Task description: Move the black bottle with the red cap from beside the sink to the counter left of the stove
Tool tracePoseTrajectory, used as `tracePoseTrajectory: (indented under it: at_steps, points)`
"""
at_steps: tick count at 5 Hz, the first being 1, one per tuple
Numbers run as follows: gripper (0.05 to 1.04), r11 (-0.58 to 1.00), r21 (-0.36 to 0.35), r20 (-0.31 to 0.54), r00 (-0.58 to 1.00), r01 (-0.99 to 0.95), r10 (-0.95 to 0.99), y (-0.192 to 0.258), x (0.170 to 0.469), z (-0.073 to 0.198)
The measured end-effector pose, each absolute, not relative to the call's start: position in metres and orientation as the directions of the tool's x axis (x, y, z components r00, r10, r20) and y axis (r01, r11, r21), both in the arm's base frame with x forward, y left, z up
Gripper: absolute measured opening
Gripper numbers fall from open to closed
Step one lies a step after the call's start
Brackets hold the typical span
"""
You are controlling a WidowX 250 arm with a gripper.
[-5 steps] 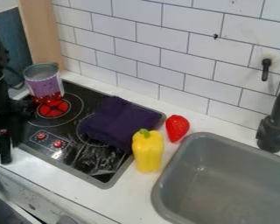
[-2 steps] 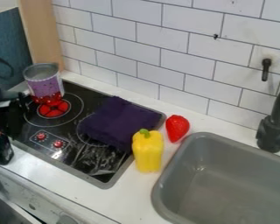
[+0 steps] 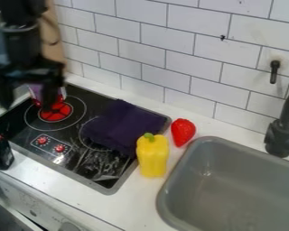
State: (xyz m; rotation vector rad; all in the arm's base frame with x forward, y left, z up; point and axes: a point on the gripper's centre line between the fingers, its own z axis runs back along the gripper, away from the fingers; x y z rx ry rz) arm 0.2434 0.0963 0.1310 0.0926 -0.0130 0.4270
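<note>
My gripper (image 3: 26, 95) hangs at the upper left, above the stove's left side, with its two fingers wide apart and nothing between them. Its right finger stands in front of a purple and silver can (image 3: 36, 91) on the rear left burner, hiding most of it. A small black bottle with a red tip (image 3: 2, 154) stands at the stove's front left edge, below the gripper and apart from it. A folded dark purple cloth (image 3: 126, 126) lies on the right of the stove (image 3: 86, 164).
A yellow bell pepper (image 3: 153, 155) stands on the counter between stove and sink (image 3: 162, 198), with a red strawberry (image 3: 183, 132) behind it. A black faucet (image 3: 282, 131) rises at the right; a tiled wall runs behind.
The gripper was low around the bottle, then left it and moved off to the left; now it is higher and further right, over the can. The bottle has shifted slightly and stays on the counter.
</note>
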Motion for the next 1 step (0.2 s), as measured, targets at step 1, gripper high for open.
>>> tracePoseTrajectory:
  at_steps: [1]
  points:
    - [1.001, 0.964, 0.056, 0.018, 0.966, -0.260, 0.259, 0.0547, 0.2530, 0.1333]
